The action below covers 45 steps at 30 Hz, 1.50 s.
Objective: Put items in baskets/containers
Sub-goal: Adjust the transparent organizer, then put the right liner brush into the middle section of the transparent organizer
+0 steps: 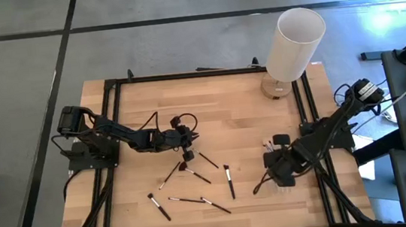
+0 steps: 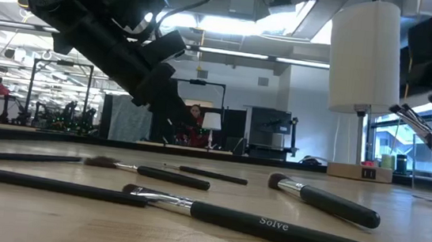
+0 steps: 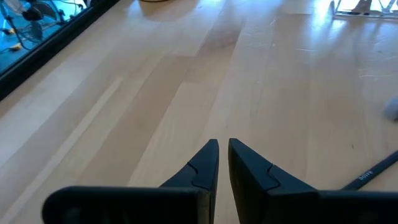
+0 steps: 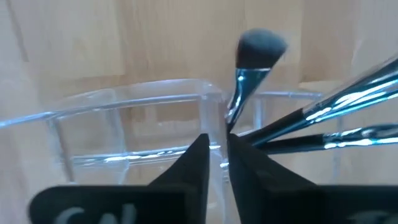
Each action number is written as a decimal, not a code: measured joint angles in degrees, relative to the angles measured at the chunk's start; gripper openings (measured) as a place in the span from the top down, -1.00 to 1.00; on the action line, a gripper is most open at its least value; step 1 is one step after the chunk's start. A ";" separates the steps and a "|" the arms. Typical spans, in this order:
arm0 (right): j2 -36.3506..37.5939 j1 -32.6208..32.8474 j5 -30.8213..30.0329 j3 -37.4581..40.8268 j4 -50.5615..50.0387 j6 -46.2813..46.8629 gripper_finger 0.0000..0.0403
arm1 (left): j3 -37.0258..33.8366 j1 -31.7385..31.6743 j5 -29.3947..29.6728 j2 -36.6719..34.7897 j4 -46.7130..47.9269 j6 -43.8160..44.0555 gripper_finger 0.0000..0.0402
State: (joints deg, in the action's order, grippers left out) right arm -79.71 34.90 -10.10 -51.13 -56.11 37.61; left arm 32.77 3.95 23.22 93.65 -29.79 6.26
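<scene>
The left gripper [image 1: 189,155] hovers near table [image 1: 135,113] centre, fingers narrowed to a slit and holding nothing, with loose makeup brushes [image 1: 229,181] scattered toward 6 o'clock. At 3 o'clock the right gripper [image 4: 217,146], nearly closed, is over the clear plastic box [image 4: 130,134], which holds several brushes.

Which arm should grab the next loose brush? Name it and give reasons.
Left, probably. The left gripper hangs empty, nearly shut, right above the loose brushes. The right gripper is over the clear box, with a brush standing at its fingertips.

clear box [image 1: 273,150] mostly hidden under right gripper [image 1: 279,167], brushes' handles cut off
</scene>
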 joint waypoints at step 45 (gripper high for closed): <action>-19.37 -25.73 -3.52 -17.60 35.54 9.54 0.36 | 0.00 0.57 -1.64 -0.02 1.40 0.44 0.84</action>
State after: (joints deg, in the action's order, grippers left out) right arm -99.08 9.17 -13.62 -68.73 -20.57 47.15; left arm 32.77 4.51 21.58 93.62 -28.40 6.70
